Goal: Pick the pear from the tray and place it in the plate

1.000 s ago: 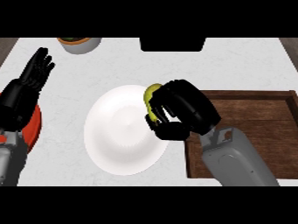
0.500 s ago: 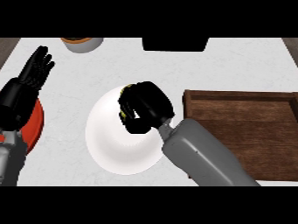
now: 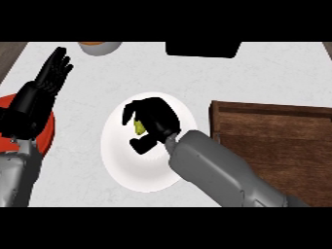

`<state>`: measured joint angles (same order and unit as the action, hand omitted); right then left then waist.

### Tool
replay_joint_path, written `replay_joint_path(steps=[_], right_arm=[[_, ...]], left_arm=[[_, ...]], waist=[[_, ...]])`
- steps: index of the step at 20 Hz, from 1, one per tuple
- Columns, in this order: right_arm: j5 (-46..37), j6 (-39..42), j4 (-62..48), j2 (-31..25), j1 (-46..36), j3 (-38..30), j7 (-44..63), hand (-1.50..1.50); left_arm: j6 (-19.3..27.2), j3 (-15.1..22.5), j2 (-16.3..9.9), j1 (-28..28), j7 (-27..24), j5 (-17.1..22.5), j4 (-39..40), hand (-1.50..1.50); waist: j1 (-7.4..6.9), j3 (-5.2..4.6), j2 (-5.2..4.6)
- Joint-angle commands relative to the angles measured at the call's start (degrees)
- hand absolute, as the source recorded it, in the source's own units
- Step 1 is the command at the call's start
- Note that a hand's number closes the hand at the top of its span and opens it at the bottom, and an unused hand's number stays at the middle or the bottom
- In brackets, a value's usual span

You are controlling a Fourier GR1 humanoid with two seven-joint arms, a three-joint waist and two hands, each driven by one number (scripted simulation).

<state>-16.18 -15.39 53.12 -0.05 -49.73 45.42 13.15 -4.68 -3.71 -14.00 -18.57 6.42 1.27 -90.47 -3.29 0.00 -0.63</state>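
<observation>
Right hand (image 3: pixel 153 122) curls around the yellow-green pear (image 3: pixel 139 127) over the white plate (image 3: pixel 121 155); the fruit looks light, smooth and bruisable, best cupped round its broad belly.

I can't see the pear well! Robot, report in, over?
Right hand curled round pear, over white plate. Left hand open, resting at left. Right hand partly blocking pear.

No legible text, label or number anywhere.
</observation>
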Motion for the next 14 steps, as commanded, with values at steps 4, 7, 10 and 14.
replay_joint_path(steps=[4,7,10,14], right_arm=[[15.3,-7.1,-2.8,0.0,-1.6,4.3,-6.3,-1.50],[19.3,-10.9,-0.9,0.0,-3.0,3.9,-9.4,-1.50],[23.3,-15.1,-0.4,0.0,-1.7,1.7,-13.4,-1.50],[32.8,-11.1,-0.1,0.0,-2.2,-1.6,-16.9,-1.50]], left_arm=[[-2.4,-0.2,-0.4,0.2,-1.0,1.7,-0.6,0.00],[0.0,0.9,1.3,-1.3,0.0,-0.2,-0.2,0.00],[-2.3,-1.8,-1.2,1.3,-1.8,1.6,0.4,0.00],[-0.4,-0.8,0.7,0.3,-1.3,0.3,0.9,0.00]], waist=[[-2.09,0.02,-0.41],[-0.95,0.03,-0.16],[-0.38,0.02,-0.06],[0.57,0.03,0.05]])
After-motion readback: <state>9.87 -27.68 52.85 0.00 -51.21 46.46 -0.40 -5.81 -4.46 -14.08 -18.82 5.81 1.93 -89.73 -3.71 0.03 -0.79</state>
